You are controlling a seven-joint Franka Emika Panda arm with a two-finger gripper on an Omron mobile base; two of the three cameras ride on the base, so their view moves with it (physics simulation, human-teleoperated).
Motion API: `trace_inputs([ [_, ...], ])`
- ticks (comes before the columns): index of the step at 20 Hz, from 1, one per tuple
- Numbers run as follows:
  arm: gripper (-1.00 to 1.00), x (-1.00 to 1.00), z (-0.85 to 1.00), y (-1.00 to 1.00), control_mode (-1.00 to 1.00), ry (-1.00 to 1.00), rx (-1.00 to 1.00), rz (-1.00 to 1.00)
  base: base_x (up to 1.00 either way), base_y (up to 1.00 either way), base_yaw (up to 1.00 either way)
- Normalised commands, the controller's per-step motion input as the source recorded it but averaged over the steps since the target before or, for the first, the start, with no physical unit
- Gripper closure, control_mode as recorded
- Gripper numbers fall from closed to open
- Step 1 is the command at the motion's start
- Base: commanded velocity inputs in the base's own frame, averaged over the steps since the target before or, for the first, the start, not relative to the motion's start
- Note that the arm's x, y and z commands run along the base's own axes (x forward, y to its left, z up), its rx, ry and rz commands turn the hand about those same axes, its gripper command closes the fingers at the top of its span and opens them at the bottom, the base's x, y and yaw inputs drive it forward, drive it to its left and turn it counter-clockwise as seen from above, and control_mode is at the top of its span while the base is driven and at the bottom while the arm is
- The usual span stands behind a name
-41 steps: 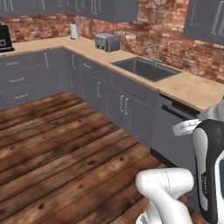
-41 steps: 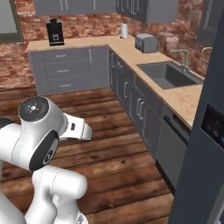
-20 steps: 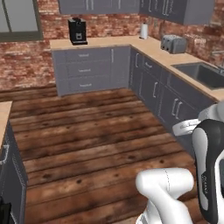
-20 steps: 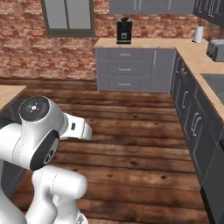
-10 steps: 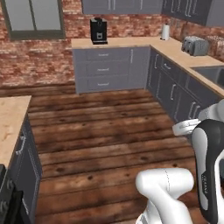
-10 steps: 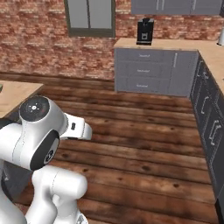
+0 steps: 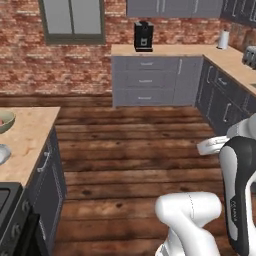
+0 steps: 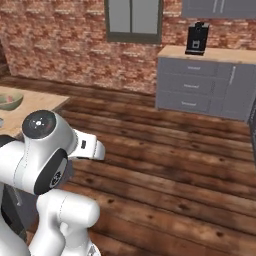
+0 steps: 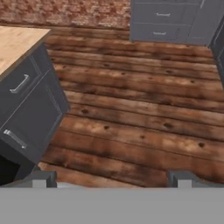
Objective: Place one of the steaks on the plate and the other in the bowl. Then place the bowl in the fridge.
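The arm (image 7: 235, 190) is being held folded close over the base, its upper link upright at the lower right of the left base view and its rounded joint (image 8: 42, 150) at the lower left of the right base view. The gripper (image 9: 111, 178) is being pointed forward and down at the wooden floor (image 9: 140, 109), with the jaws standing wide apart and nothing between them; the finger tips (image 9: 41, 178) are seen at the bottom of the hand view. The bowl (image 7: 4, 121) is resting on the wooden worktop (image 7: 25, 140) at the far left, something pinkish showing inside it, and it is also seen in the right base view (image 8: 9, 101). A pale round object, possibly the plate (image 7: 2, 154), is lying on the same worktop, nearer the camera. A coffee machine (image 7: 143, 36) is standing on the far worktop (image 7: 165, 49).
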Motion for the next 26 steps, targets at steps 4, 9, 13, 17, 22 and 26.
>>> trace_inputs([
  [4, -1.0, 0.0, 0.0, 0.0, 1.0, 0.0, 0.0, 0.0, 0.51, -0.13, 0.3],
  [9, -1.0, 0.0, 0.0, 0.0, 1.0, 0.0, 0.0, 0.0, 0.43, -0.2, 0.3],
  [13, -1.0, 0.0, 0.0, 0.0, 1.0, 0.0, 0.0, 0.0, 0.42, -0.18, 0.3],
  [17, -1.0, 0.0, 0.0, 0.0, 1.0, 0.0, 0.0, 0.0, 0.39, -0.22, 0.3],
  [22, -1.0, 0.0, 0.0, 0.0, 1.0, 0.0, 0.0, 0.0, 0.4, -0.35, 0.3],
  [26, -1.0, 0.0, 0.0, 0.0, 1.0, 0.0, 0.0, 0.0, 0.48, -0.36, 0.29],
])
